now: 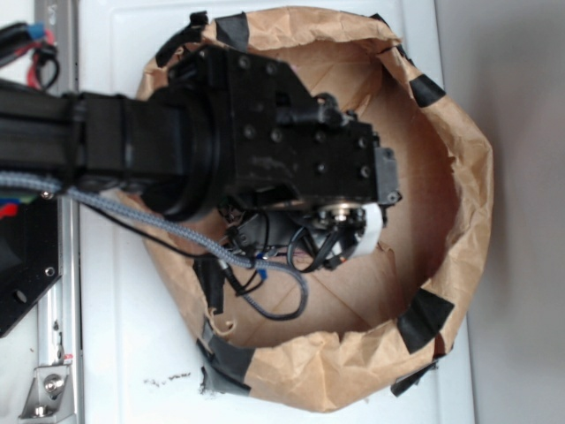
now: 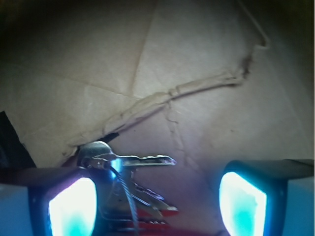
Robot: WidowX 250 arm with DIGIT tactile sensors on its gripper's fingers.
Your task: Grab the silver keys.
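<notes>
The silver keys (image 2: 129, 172) were hidden from us in the exterior view. The arm filled the middle of the frame, reaching down into the brown paper bag (image 1: 459, 177), which was rolled open on the white table (image 1: 115, 353). The gripper (image 1: 371, 225) sat low inside the bag, and from there we could not tell how its jaws stood.

In the wrist view, there they were! The keys lay on the creased paper floor, right against the inner edge of the finger on the left of the frame (image 2: 71, 206). One blade pointed out flat toward the opposite finger (image 2: 243, 201), with more blades fanned below it over something red we could not make out. The jaws stood wide apart, nothing clamped, and the bunch sat off-centre in the gap.

We judged them light, hard and slick: loose metal on a ring that would slide and splay under pressure. The best hold looked to be across the stacked blades near the ring, squeezed flat sides together.
</notes>
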